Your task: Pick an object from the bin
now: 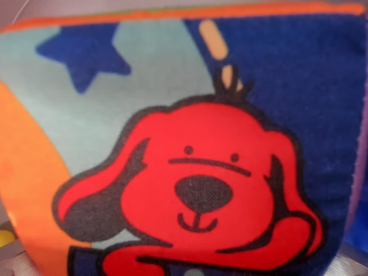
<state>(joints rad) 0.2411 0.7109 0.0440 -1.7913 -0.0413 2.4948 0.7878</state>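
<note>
Because the soft cloth block (pixel 190 144) fills almost the whole wrist view, we see very little room around it. Its printed face shows a red cartoon dog (pixel 195 195) outlined in black, a dark blue star (pixel 86 54) on a pale teal field near the upper left, an orange band down the wrist view's left, and deep blue fabric across the right. An orange seam (pixel 190 14) runs along the block's top edge, and a thin grey strip shows above it. At the right edge we make out a purple side panel (pixel 362 149), blurred. Only 2 small corners of background stay open: at the lower left a grey surface (pixel 11 259) with a small yellow patch (pixel 4 237), and at the lower right a sliver of pale grey.

The block sits very close to the camera. We see no pincer fingers, so we cannot tell how far it is open, whether it grips the block, or whether the block lies in a bin.
</note>
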